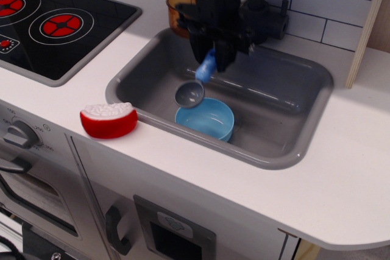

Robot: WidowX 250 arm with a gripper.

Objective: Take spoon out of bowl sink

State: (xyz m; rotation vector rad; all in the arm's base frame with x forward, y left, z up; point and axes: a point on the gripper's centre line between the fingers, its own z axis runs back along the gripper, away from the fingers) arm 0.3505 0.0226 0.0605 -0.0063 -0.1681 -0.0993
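Note:
My black gripper (213,60) hangs over the grey sink (286,153) and is shut on the light-blue handle of the spoon (196,84). The spoon hangs tilted in the air, its dark grey scoop lowest, just above the far-left rim of the bowl. The light-blue bowl (206,120) sits on the sink floor near the front wall and holds nothing that I can see.
A translucent orange pot (177,13) stands on the counter behind the sink's far-left corner, partly hidden by my arm. A red and white toy food piece (108,119) lies on the counter's front left. A black stove top (55,22) is at the left. A dark faucet (268,19) stands behind the sink.

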